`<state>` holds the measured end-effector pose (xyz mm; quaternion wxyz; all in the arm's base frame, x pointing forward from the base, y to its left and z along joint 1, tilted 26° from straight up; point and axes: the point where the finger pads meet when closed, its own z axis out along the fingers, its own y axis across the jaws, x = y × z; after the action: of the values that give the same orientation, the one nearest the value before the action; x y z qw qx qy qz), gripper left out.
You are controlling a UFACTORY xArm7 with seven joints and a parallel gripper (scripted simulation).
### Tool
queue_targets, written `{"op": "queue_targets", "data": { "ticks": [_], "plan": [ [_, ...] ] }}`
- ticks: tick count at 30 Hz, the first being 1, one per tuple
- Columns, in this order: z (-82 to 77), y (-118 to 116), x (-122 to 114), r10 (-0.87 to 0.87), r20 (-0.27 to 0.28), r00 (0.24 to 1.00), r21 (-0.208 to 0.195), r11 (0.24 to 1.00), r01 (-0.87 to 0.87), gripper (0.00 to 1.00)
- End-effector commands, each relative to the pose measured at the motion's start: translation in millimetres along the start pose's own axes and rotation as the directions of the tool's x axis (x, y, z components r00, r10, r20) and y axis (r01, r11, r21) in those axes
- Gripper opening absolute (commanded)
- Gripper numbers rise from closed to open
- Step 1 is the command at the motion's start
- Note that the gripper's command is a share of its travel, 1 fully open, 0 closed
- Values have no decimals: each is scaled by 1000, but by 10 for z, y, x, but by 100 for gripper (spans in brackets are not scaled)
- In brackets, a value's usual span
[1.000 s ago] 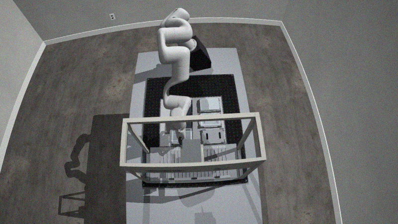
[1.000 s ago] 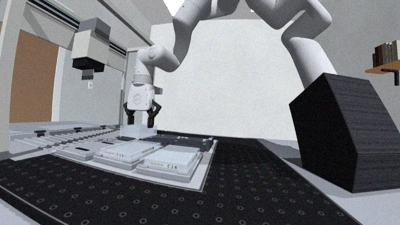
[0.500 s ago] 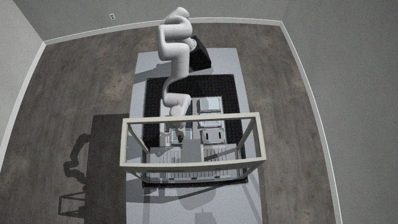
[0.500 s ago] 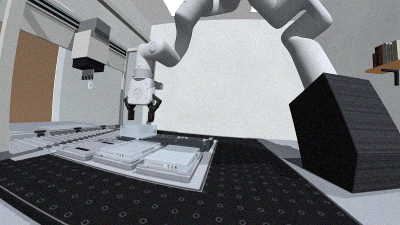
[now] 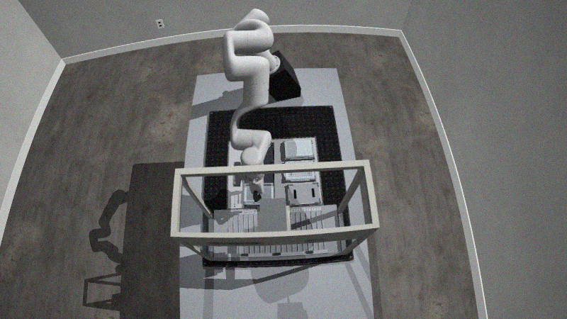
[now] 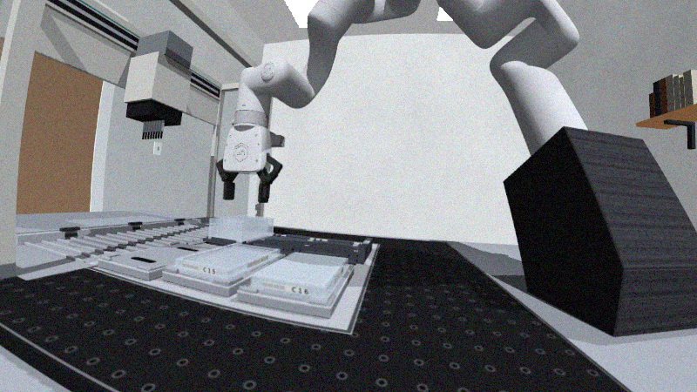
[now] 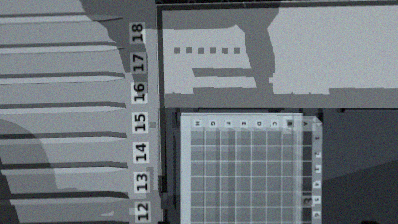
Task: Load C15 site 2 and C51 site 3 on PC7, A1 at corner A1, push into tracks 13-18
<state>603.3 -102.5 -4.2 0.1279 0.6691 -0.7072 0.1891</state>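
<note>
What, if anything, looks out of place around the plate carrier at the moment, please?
The carrier PC7 sits off line. Its side edge is level with the gap between track marks 15 and 16, not past 18, so it is not lined up with tracks 13-18. The gripper hangs open above the deep-well block.
</note>
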Motion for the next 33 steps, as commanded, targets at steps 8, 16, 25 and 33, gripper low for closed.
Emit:
{"op": "queue_targets", "data": {
  "ticks": [8, 16, 25, 33],
  "plan": [
    [-183, -20, -4, 0, 1, 1000, 5, 1000, 0, 100],
    [-299, -19, -4, 0, 1, 1000, 5, 1000, 0, 100],
    [-433, -19, -4, 0, 1, 1000, 5, 1000, 0, 100],
    [-549, -18, -4, 0, 1, 1000, 5, 1000, 0, 100]
  ]
}}
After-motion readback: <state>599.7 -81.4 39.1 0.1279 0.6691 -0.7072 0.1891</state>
